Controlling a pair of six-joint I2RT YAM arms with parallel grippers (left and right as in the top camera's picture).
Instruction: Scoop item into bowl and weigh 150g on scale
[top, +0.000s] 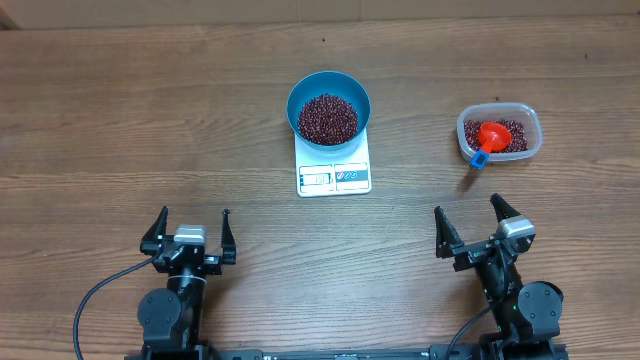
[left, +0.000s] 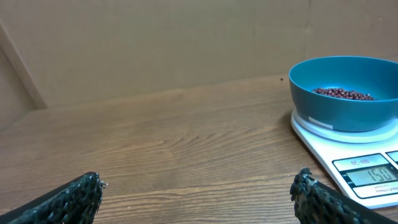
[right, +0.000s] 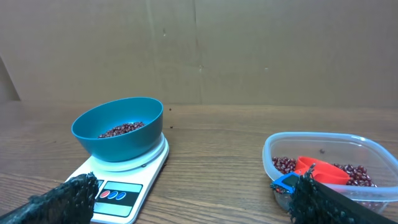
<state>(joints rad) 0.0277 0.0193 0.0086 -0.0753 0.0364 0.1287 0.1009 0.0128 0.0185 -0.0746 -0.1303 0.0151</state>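
Note:
The blue bowl (top: 329, 107) stands on the white scale (top: 334, 176) at mid-table, holding a maroon heap of beans (top: 328, 117). The left wrist view shows the bowl (left: 346, 93) on the scale (left: 348, 158), whose display is lit. From the right wrist, the bowl (right: 118, 129) and scale (right: 115, 180) sit to the left. My left gripper (top: 193, 231) is open near the front edge, left of the scale, holding nothing. My right gripper (top: 475, 225) is open at the front right, also holding nothing. In the wrist views the left gripper (left: 198, 185) and right gripper (right: 193, 186) stand wide.
A clear plastic tub (top: 499, 134) at the right holds more beans and a red scoop (top: 492, 135) with a blue handle end. The right wrist sees this tub (right: 329, 171) close ahead on its right. A cardboard wall backs the table.

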